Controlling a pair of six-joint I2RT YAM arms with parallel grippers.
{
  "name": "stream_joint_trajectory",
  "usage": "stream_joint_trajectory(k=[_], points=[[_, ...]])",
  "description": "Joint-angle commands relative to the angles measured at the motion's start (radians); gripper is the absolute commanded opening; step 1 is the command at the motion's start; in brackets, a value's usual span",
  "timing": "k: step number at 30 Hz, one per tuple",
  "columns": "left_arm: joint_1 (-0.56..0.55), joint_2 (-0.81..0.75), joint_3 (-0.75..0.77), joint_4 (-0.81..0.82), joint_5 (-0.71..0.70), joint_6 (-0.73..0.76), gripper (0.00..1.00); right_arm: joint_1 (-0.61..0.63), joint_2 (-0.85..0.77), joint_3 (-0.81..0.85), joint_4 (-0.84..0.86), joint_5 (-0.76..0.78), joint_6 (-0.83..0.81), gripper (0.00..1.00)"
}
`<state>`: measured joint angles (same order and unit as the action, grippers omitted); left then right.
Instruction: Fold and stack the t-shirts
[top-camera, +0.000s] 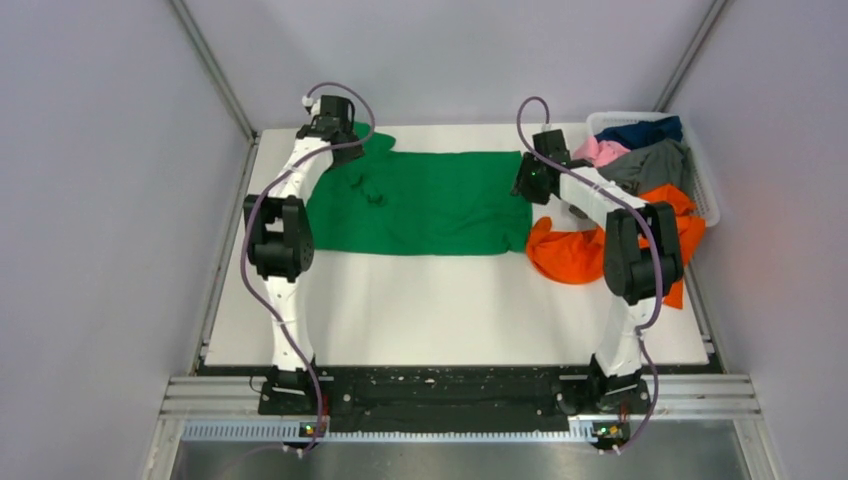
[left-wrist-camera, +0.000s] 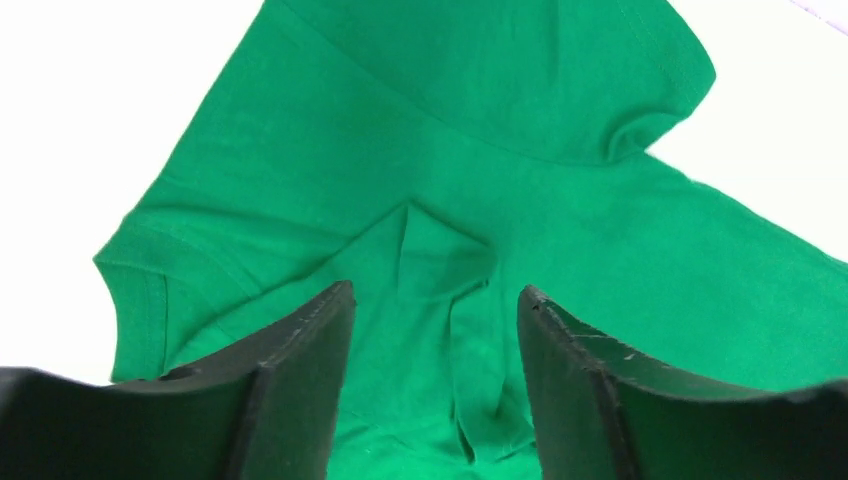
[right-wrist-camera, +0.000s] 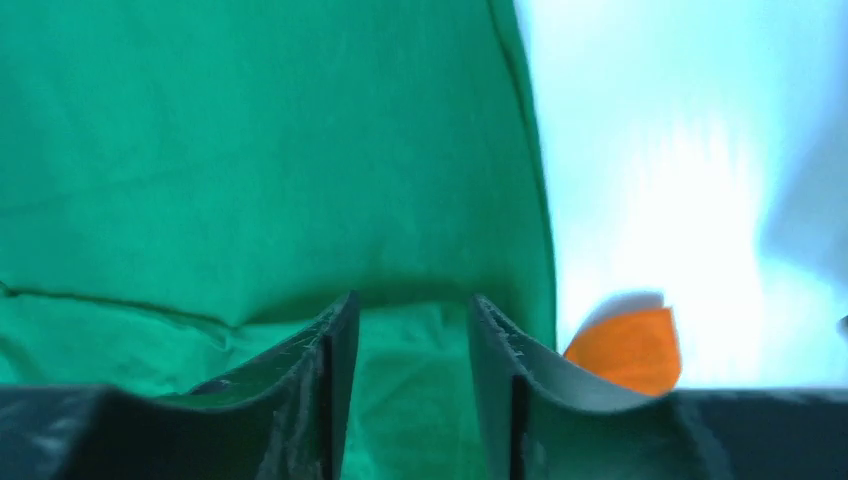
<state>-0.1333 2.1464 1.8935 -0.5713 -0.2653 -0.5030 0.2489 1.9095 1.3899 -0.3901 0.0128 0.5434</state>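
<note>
A bright green t-shirt (top-camera: 430, 200) lies spread across the far middle of the white table (top-camera: 450, 310). My left gripper (top-camera: 345, 142) is open over its left end, above a sleeve. In the left wrist view the open gripper (left-wrist-camera: 435, 300) straddles a small raised fold in the green shirt (left-wrist-camera: 480, 120). My right gripper (top-camera: 525, 185) is open over the shirt's right edge. In the right wrist view the gripper (right-wrist-camera: 412, 305) has green cloth (right-wrist-camera: 250, 150) between its jaws. An orange t-shirt (top-camera: 570, 250) lies crumpled to the right and also shows in the right wrist view (right-wrist-camera: 630, 350).
A white plastic basket (top-camera: 708, 195) stands at the far right corner with navy (top-camera: 640, 130), pink (top-camera: 600, 150) and grey (top-camera: 655, 165) shirts in it. The orange shirt hangs from it onto the table. Grey walls stand close on both sides.
</note>
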Motion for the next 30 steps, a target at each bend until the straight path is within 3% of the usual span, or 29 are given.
stream_joint_trajectory(k=[1, 4, 7, 11, 14, 21, 30], points=[[0.036, 0.037, 0.201, -0.126, 0.022, -0.020, 0.70, -0.023, -0.016, 0.097, 0.041, 0.002, -0.059, 0.52], [0.037, -0.056, 0.126, -0.112, 0.087, -0.023, 0.80, -0.012, -0.097, 0.006, 0.092, -0.053, -0.118, 0.73], [0.035, -0.197, -0.126, -0.015, 0.183, -0.053, 0.84, 0.026, -0.162, -0.084, 0.106, -0.121, -0.182, 0.87], [0.036, -0.341, -0.426, 0.107, 0.215, -0.105, 0.85, 0.123, -0.190, -0.165, 0.099, -0.172, -0.252, 0.87], [0.037, -0.377, -0.534, 0.135, 0.202, -0.140, 0.86, 0.160, -0.186, -0.195, 0.112, -0.184, -0.259, 0.88], [0.058, -0.319, -0.627, 0.153, 0.175, -0.206, 0.85, 0.154, -0.111, -0.249, 0.126, -0.134, -0.215, 0.89], [0.193, -0.255, -0.673, 0.188, 0.238, -0.257, 0.85, 0.055, -0.119, -0.353, 0.170, -0.125, -0.181, 0.89]])
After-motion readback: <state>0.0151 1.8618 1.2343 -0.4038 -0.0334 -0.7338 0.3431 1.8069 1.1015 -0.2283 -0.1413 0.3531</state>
